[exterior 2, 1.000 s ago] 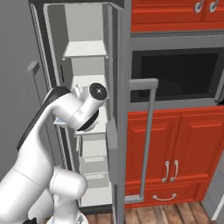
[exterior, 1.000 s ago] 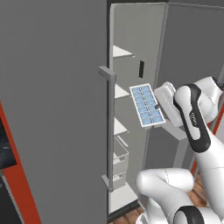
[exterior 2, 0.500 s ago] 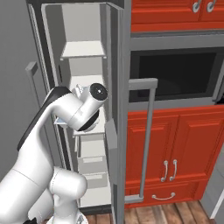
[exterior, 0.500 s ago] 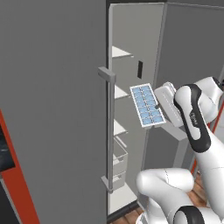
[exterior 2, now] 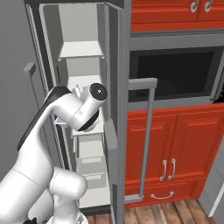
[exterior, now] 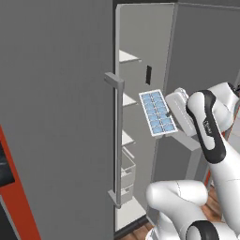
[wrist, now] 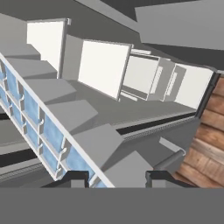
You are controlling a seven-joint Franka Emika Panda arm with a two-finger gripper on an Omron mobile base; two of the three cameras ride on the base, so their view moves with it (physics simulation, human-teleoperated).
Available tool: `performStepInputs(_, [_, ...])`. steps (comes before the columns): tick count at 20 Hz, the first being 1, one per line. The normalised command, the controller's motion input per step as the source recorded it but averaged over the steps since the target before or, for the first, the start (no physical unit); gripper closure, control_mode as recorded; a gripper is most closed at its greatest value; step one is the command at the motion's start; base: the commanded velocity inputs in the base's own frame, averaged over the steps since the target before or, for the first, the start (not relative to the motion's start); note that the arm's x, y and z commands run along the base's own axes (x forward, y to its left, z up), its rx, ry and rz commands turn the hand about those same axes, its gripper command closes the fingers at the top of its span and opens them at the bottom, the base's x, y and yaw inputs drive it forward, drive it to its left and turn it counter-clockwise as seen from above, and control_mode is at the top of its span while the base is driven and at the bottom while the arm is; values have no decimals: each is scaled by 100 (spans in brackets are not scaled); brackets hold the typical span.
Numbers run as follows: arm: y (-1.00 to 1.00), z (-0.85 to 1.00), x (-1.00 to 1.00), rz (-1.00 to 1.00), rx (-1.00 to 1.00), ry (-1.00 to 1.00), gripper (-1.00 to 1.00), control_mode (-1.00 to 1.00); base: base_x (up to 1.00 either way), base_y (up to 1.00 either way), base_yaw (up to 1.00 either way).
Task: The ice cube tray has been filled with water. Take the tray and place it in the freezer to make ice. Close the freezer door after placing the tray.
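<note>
Presently the gripper (exterior: 174, 121) is clamped on the ice cube tray (exterior: 158, 113) at 1 long edge, mid-frame before the open freezer (exterior: 140, 70); stiff, light, water-filled, so keeping it level seems wise.

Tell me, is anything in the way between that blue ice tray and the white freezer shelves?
Nothing. In the left base view, the ice cube tray, held by the gripper, hangs at the doorway with only open air before the shelves.

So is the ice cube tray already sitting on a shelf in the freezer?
No, the ice cube tray is tilted in the air, held by the tool in front of the open freezer.
</note>
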Motion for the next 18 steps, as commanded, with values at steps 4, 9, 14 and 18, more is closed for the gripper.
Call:
performStepInputs(4, [0,0,0,0,0,0,100,100,76,23,-6])
performStepInputs(9, [0,0,0,0,0,0,100,100,60,17,-5])
performStepInputs(14, [5,0,13,0,0,0,100,-100,14,4,0])
performStepInputs(18, [9,0,5,0,0,0,100,-100,0,0,0])
